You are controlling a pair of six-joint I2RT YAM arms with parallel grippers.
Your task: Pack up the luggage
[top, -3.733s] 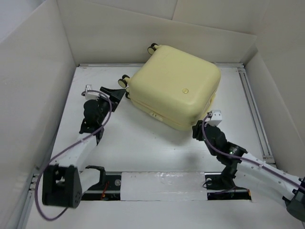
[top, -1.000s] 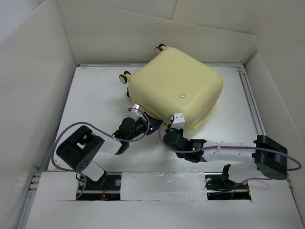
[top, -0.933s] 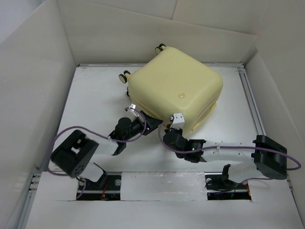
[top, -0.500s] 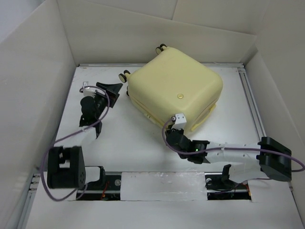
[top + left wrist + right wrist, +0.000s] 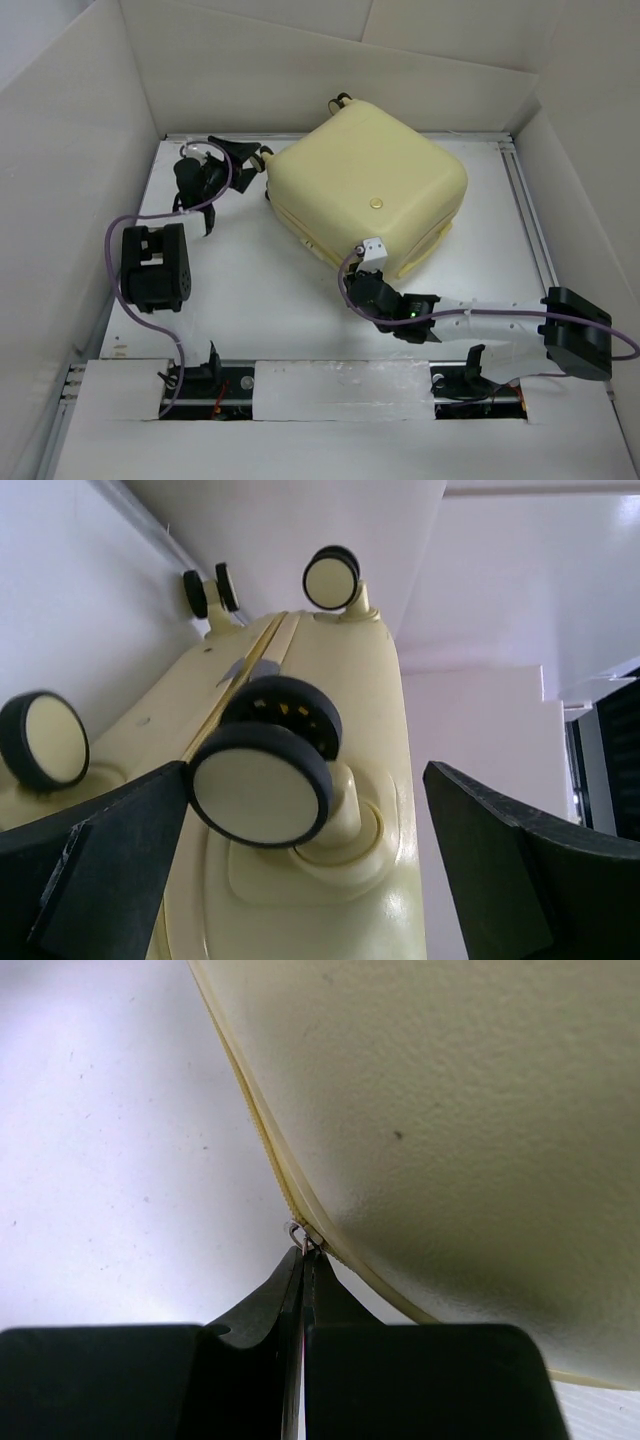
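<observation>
The pale yellow luggage (image 5: 365, 185) lies closed and flat at the back middle of the table, its caster wheels toward the back left. My left gripper (image 5: 243, 158) is open at the wheel end; in the left wrist view (image 5: 300, 865) a caster wheel (image 5: 262, 783) sits between the two fingers. My right gripper (image 5: 356, 277) is at the near corner of the case. In the right wrist view (image 5: 303, 1252) its fingers are pressed together on the small metal zipper pull (image 5: 299, 1234) at the zipper seam (image 5: 262, 1140).
White walls enclose the table on the left, back and right. A metal rail (image 5: 530, 230) runs along the right edge. The left arm's elbow block (image 5: 155, 265) stands over the left part of the table. The right arm (image 5: 500, 320) lies across the near right.
My left arm has swung from the luggage's near edge out to the left and back to the wheel end. My right gripper stays at the near corner. The case has barely moved.
</observation>
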